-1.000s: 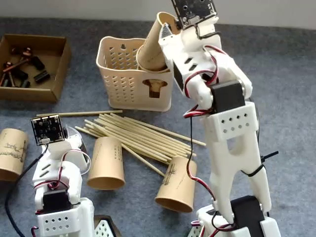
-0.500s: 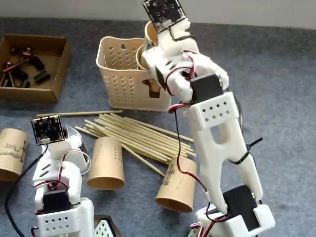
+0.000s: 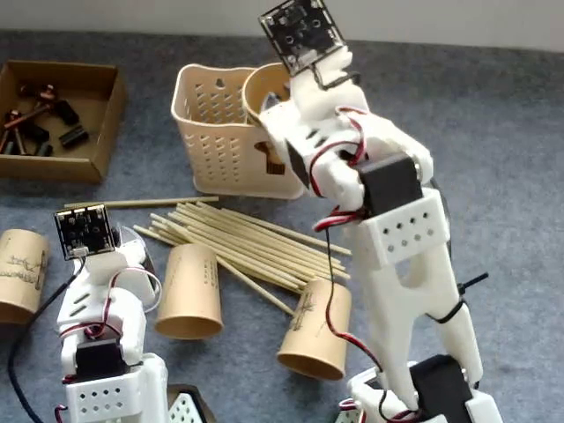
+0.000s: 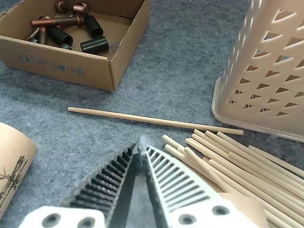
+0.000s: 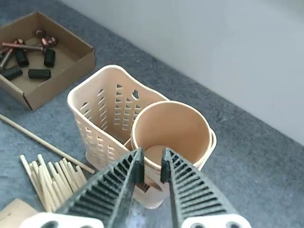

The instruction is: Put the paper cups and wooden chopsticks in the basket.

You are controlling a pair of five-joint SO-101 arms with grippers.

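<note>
A paper cup point(image 3: 264, 88) point(image 5: 171, 126) stands upright in the right end of the cream basket point(image 3: 216, 141) point(image 5: 102, 111). My right gripper point(image 5: 151, 161) is above it, its fingers shut on the cup's near rim. Three more paper cups lie on the mat: one point(image 3: 188, 291), another point(image 3: 317, 330) and a third point(image 3: 19, 273) at the left edge. A pile of wooden chopsticks point(image 3: 247, 242) point(image 4: 237, 166) lies in front of the basket, and a single chopstick point(image 3: 141, 204) point(image 4: 152, 120) lies apart. My left gripper point(image 4: 141, 145) is shut on nothing, low over the mat near the pile's left end.
A cardboard box point(image 3: 110, 115) point(image 4: 71, 66) holding bolts and black spacers sits at the back left. The grey mat has open room to the right of the basket and along the far right side.
The right arm brought the cup from tilted over the basket's rim to upright inside the basket. The left arm has not moved.
</note>
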